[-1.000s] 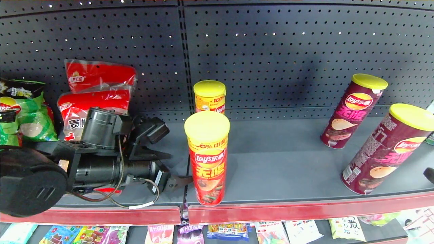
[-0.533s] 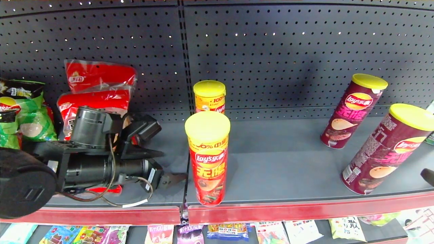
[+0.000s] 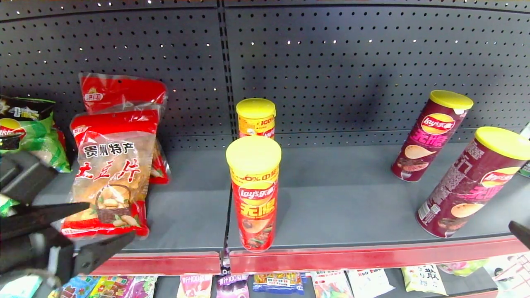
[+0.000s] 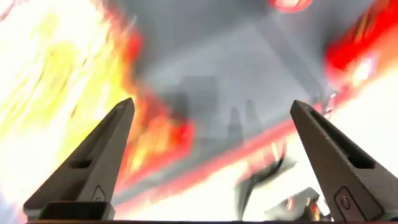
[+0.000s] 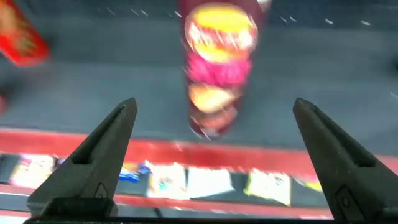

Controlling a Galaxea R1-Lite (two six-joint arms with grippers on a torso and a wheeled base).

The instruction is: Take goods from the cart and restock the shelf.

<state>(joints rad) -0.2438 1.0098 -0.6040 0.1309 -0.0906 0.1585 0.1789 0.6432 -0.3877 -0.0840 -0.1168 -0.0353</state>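
Observation:
A red bag of potato slices (image 3: 109, 174) leans upright at the left of the grey shelf (image 3: 343, 207), against a second red bag (image 3: 120, 91) behind it. My left gripper (image 3: 112, 219) hangs open just in front of the shelf's front edge, below and left of that bag, holding nothing; in the left wrist view the gripper (image 4: 212, 104) is spread wide over the shelf lip. My right gripper (image 5: 214, 102) is open, facing a maroon chip can (image 5: 221, 68) from in front of the shelf; one fingertip (image 3: 519, 232) shows at the far right edge.
Two red chip cans with yellow lids (image 3: 253, 194) (image 3: 256, 116) stand mid-shelf, one behind the other. Two maroon cans (image 3: 432, 136) (image 3: 476, 182) stand at the right. Green bags (image 3: 33, 136) sit at the far left. Snack packets (image 3: 290, 283) line the lower shelf.
My left arm has pulled back off the shelf toward the lower left, uncovering the front red bag, which stays leaning there. The right fingertip has dropped slightly.

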